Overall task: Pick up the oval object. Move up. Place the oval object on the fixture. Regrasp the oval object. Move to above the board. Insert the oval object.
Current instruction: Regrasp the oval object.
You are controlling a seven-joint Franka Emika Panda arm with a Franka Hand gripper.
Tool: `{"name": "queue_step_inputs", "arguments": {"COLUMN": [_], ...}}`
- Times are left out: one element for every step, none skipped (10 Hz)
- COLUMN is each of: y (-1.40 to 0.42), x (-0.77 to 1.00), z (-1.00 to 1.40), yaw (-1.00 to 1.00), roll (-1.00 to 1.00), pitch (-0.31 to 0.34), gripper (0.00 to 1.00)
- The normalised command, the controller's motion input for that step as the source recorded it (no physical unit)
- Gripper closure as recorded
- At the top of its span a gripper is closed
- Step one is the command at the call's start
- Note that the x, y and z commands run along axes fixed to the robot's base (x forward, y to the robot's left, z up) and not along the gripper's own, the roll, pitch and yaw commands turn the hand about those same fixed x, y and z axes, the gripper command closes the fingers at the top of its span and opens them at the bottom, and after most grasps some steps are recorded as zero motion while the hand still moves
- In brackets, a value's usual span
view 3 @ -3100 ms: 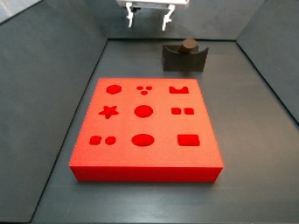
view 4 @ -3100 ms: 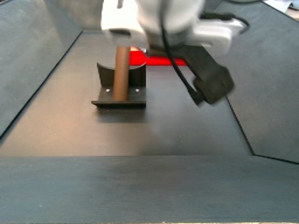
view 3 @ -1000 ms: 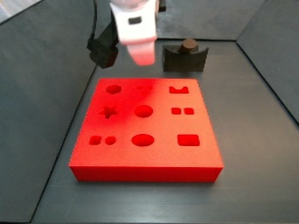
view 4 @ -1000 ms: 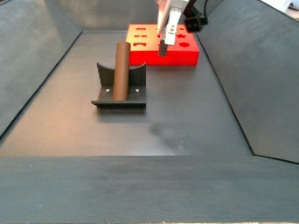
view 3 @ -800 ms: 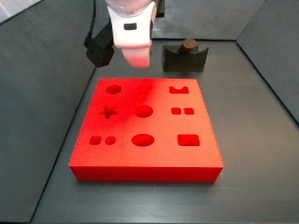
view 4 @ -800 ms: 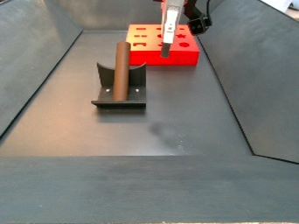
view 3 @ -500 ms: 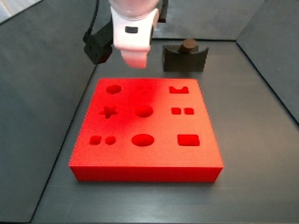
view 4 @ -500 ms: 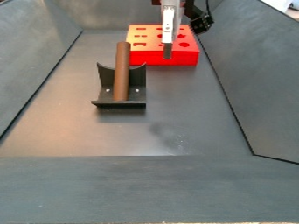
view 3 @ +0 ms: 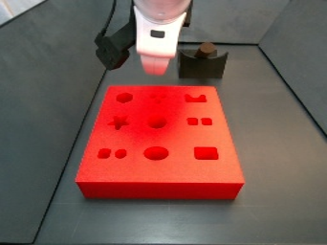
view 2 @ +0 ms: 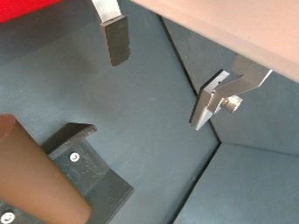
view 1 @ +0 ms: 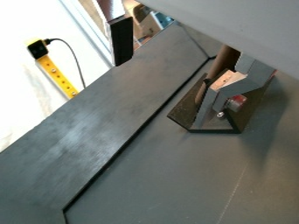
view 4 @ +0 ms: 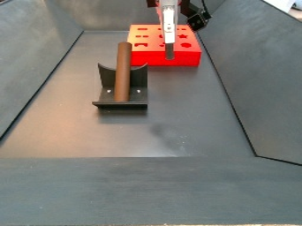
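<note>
Grey floor carries one board (view 3: 160, 137), one fixture (view 4: 120, 93) propping one oval object (view 4: 120, 68); hand (view 2: 163, 77) released, empty.

A side view looks steeply down on the board (view 3: 160, 142) from its near edge, the fixture (view 3: 202, 64) at 1 o'clock beyond. A side view faces the opposite way, lower, the fixture (view 4: 122, 86) nearest. Both wrist views sit close over the bench (view 1: 105, 140), beside the pincer (view 2: 158, 74), which hangs above the board in the side views.
</note>
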Motion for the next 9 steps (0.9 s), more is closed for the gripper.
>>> {"name": "queue_step_inputs", "arguments": {"y": [-0.04, -0.05, -0.02, -0.02, -0.02, -0.02, -0.02, -0.02, -0.02], "x": [0.05, 0.04, 1.0, 1.0, 1.0, 1.0, 1.0, 1.0, 1.0], "z": [-0.01, -0.01, 0.0, -0.01, -0.03, -0.04, -0.04, -0.05, -0.05], "yaw": [0.34, 0.25, 0.22, 0.15, 0.05, 0.0, -0.04, -0.07, -0.08], "roll": [0.08, 0.08, 0.13, 0.13, 0.15, 0.15, 0.15, 0.14, 0.13], "pitch": [-0.073, -0.121, -0.212, -0.208, -0.185, -0.164, -0.126, -0.065, -0.024], "gripper": [0.0, 0.0, 0.0, 0.0, 0.0, 0.0, 0.0, 0.0, 0.0]}}
